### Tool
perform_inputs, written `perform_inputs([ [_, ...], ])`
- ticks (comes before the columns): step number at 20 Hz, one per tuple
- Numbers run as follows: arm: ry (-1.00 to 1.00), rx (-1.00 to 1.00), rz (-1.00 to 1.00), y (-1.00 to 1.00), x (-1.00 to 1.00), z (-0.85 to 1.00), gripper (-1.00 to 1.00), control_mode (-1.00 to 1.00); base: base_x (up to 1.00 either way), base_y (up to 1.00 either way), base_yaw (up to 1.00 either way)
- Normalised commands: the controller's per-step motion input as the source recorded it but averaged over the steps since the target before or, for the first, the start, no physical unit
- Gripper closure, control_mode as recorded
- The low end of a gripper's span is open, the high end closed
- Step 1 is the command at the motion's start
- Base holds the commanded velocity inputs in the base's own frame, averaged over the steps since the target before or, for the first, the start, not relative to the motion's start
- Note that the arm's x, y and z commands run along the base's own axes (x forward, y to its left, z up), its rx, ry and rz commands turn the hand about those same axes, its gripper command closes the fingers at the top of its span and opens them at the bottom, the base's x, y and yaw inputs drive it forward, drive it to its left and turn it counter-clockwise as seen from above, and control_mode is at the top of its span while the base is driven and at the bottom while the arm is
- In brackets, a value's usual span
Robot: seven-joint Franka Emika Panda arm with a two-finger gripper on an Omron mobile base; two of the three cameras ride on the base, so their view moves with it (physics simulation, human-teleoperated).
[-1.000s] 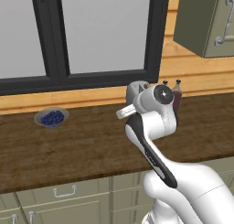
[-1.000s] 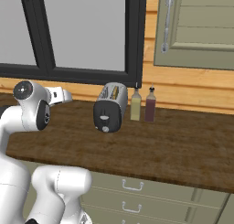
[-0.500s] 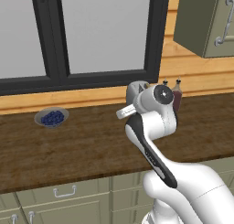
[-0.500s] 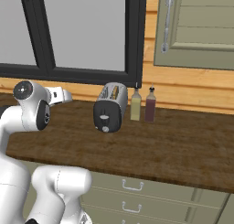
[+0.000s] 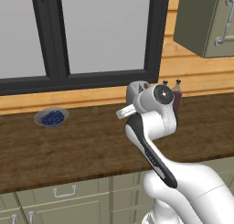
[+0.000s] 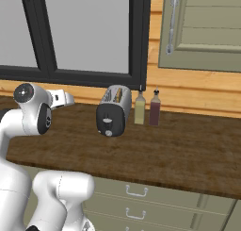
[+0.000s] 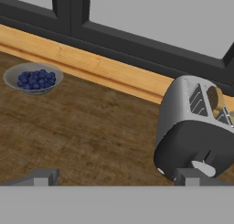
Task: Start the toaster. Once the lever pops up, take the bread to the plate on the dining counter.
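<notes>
Though a second on, claw [image 7: 114, 176] as before, wide, short of toaster [image 7: 196, 127].

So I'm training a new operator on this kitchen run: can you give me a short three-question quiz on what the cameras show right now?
1. True or false: the bread sits in a slot of the toaster.
2. What fills the grey dish?
3. The gripper is: A) open, holding nothing B) shut on the toaster's knob C) shut on a bottle.

Key: 1 true; 2 blue berries; 3 A.
</notes>
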Motion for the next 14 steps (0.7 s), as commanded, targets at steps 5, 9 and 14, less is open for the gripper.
perform_inputs([
  [5,0.00,0.00,0.00,0.00,0.00,0.00,-1.00,-1.00,0.00,0.00,0.00],
  [9,0.00,0.00,0.00,0.00,0.00,0.00,-1.00,-1.00,0.00,0.00,0.00],
  [14,0.00,0.00,0.00,0.00,0.00,0.00,-1.00,-1.00,0.00,0.00,0.00],
])
